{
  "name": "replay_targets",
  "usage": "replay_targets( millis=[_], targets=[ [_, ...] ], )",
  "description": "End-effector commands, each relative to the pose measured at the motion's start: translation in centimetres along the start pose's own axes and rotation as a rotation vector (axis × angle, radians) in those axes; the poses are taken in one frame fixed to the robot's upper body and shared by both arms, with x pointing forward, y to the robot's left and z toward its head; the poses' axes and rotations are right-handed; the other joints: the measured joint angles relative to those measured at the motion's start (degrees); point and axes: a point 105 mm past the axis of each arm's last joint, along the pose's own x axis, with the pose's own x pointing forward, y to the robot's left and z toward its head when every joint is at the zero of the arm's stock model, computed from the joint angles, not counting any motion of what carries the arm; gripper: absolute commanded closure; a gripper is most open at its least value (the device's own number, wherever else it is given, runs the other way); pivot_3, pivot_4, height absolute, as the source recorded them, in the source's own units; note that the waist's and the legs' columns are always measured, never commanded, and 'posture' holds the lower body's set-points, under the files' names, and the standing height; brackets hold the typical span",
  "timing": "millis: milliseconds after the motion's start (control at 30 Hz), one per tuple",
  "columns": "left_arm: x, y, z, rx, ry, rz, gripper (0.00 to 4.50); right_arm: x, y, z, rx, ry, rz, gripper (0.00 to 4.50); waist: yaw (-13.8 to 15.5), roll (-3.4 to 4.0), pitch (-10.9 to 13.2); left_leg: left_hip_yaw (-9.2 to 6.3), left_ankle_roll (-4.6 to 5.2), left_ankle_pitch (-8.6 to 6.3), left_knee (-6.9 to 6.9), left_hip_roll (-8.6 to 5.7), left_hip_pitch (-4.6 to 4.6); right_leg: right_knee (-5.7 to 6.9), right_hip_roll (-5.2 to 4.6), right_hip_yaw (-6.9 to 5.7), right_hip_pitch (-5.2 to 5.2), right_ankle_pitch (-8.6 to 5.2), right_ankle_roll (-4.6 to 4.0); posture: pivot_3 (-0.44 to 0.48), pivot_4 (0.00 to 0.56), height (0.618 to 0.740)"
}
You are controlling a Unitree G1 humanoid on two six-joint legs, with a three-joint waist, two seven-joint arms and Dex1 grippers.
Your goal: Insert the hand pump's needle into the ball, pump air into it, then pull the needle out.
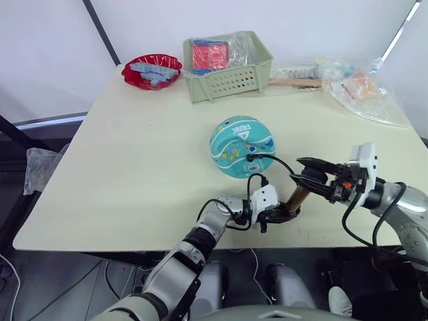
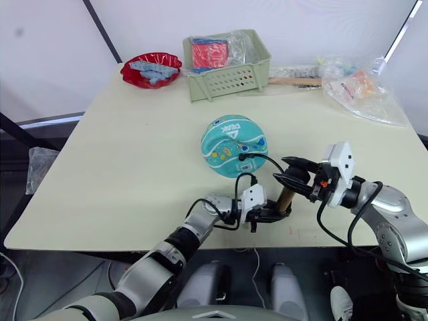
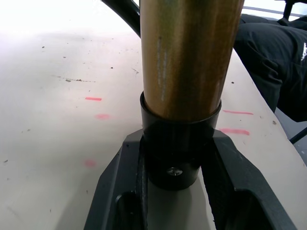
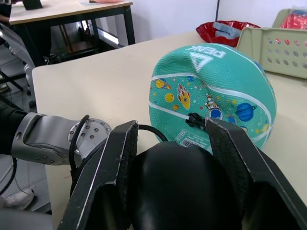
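The teal ball (image 1: 242, 147) with white seams and cartoon prints rests mid-table. The pump's black hose (image 1: 267, 160) runs to the ball's near side; its tip (image 4: 193, 119) sits against the ball there and the needle itself is hidden. The hand pump (image 1: 297, 198) stands tilted near the front edge, its gold barrel (image 3: 189, 52) rising from a black end cap. My left gripper (image 1: 279, 215) is shut on that bottom cap. My right gripper (image 1: 309, 175) is shut on the black handle (image 4: 180, 191) at the pump's top.
A green basket (image 1: 227, 67) with red packets stands at the back, a red bowl (image 1: 152, 71) to its left. Plastic bags (image 1: 364, 90) and a wooden-handled tool (image 1: 294, 81) lie at the back right. The table's front edge (image 1: 200, 249) runs just below my left gripper.
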Motion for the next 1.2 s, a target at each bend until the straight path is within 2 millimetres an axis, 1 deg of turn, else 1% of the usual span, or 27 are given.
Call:
replay_targets(
  millis=[33, 367, 533, 633, 833, 933, 1067, 1133, 1200],
  targets=[
    [-0.2, -0.3, -2.1, -0.050, 0.075, -0.001, 3.47, -0.3, 0.5, 1.6, -0.031, -0.047, 0.026, 2.75, -0.02, 0.00, 0.00, 0.00, 0.00, 0.00, 0.00, 0.00, 0.00, 0.00, 0.00, 0.00, 0.00, 0.00, 0.00, 0.000, 0.150, 0.738],
    [-0.2, -0.4, -2.8, -0.053, 0.102, -0.003, 3.47, -0.9, -0.1, 4.6, -0.095, -0.089, 0.013, 2.75, -0.04, -0.01, 0.00, 0.00, 0.00, 0.00, 0.00, 0.01, 0.00, 0.00, 0.00, 0.00, -0.01, 0.00, 0.01, 0.000, 0.150, 0.738],
    [0.0, -0.8, -2.8, -0.054, 0.095, -0.020, 3.47, -1.7, -0.5, 8.7, -0.156, -0.137, 0.009, 2.75, -0.09, 0.00, 0.01, 0.00, 0.00, 0.00, 0.00, 0.03, -0.02, 0.00, -0.02, 0.00, -0.01, 0.00, 0.00, 0.000, 0.150, 0.738],
    [-0.1, -1.0, -3.0, -0.057, 0.095, -0.024, 3.47, -2.3, -0.6, 10.6, -0.166, -0.157, 0.001, 2.75, -0.13, -0.02, 0.01, -0.03, 0.00, 0.00, 0.00, 0.07, -0.04, 0.00, -0.04, -0.02, -0.04, 0.00, 0.00, 0.000, 0.150, 0.738],
    [-0.3, -1.4, -3.5, -0.060, 0.098, -0.036, 3.47, -3.0, -0.4, 13.4, -0.152, -0.186, -0.003, 2.75, -0.19, -0.03, 0.02, -0.02, 0.01, 0.00, -0.03, 0.12, -0.05, -0.01, -0.08, -0.04, -0.06, 0.00, -0.01, 0.000, 0.150, 0.738],
    [-0.3, -1.5, -3.5, -0.048, 0.095, -0.037, 3.47, -3.5, -0.7, 14.7, -0.164, -0.198, -0.017, 2.75, -0.21, -0.03, 0.02, -0.01, 0.01, -0.01, -0.05, 0.13, -0.05, -0.01, -0.10, -0.04, -0.07, 0.00, -0.02, 0.000, 0.150, 0.738],
    [-0.3, -1.5, -3.5, -0.054, 0.090, -0.036, 3.47, -3.5, -0.8, 15.5, -0.157, -0.200, -0.010, 2.75, -0.21, -0.03, 0.03, 0.02, 0.01, -0.01, -0.08, 0.13, -0.08, -0.02, -0.16, -0.04, -0.12, -0.01, -0.03, 0.000, 0.150, 0.738],
    [-0.3, -1.5, -3.4, -0.055, 0.087, -0.034, 3.47, -3.1, -0.7, 14.9, -0.139, -0.185, 0.006, 2.75, -0.21, -0.03, 0.03, 0.02, 0.01, -0.01, -0.08, 0.13, -0.09, -0.02, -0.17, -0.04, -0.13, -0.01, -0.02, 0.000, 0.150, 0.738],
    [-0.2, -1.6, -3.4, -0.056, 0.085, -0.032, 3.47, -2.7, -0.5, 14.0, -0.118, -0.160, 0.024, 2.75, -0.20, -0.03, 0.03, 0.02, 0.02, -0.01, -0.11, 0.13, -0.10, -0.02, -0.19, -0.05, -0.15, 0.00, -0.01, 0.000, 0.150, 0.738]
  ],
)
